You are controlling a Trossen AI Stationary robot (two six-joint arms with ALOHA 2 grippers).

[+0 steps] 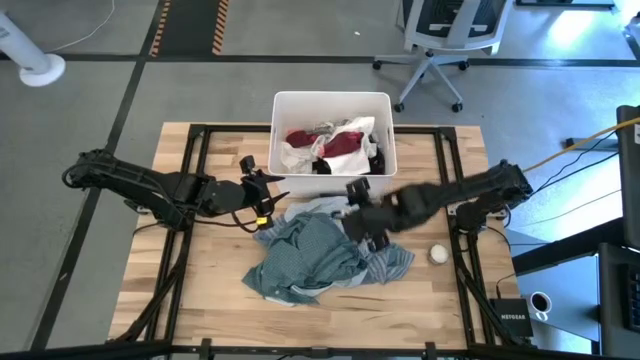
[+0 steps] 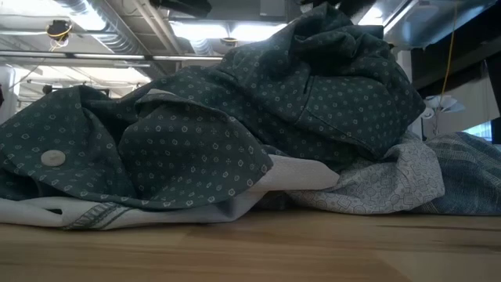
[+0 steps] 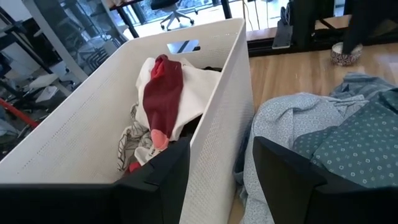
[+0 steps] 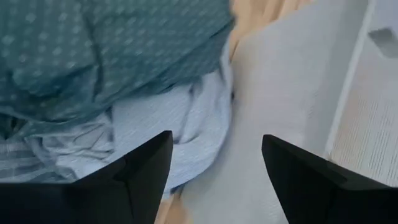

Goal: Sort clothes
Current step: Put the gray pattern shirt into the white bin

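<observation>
— two grippers, where are they?
— left gripper sits at nine o'clock from the table's middle, just beside the tub's near left corner; its fingers are partly open with nothing between them; the tub's corner shows just past them in the left wrist view.
— and the other?
— right gripper hangs over the upper right edge of the pile of shirts, at about one o'clock from the pile's middle; fingers wide apart, holding nothing; pale blue striped cloth and the tub wall lie beyond them.
— where are the clothes?
— some are in the tub at twelve o'clock on the table: a red piece, white pieces, something black; the rest are heaped on the wood at the table's middle, a dotted green-blue shirt on top, a pale patterned one under it.
— anything else?
— one small patterned cup at three o'clock from the pile, apart from it.
</observation>
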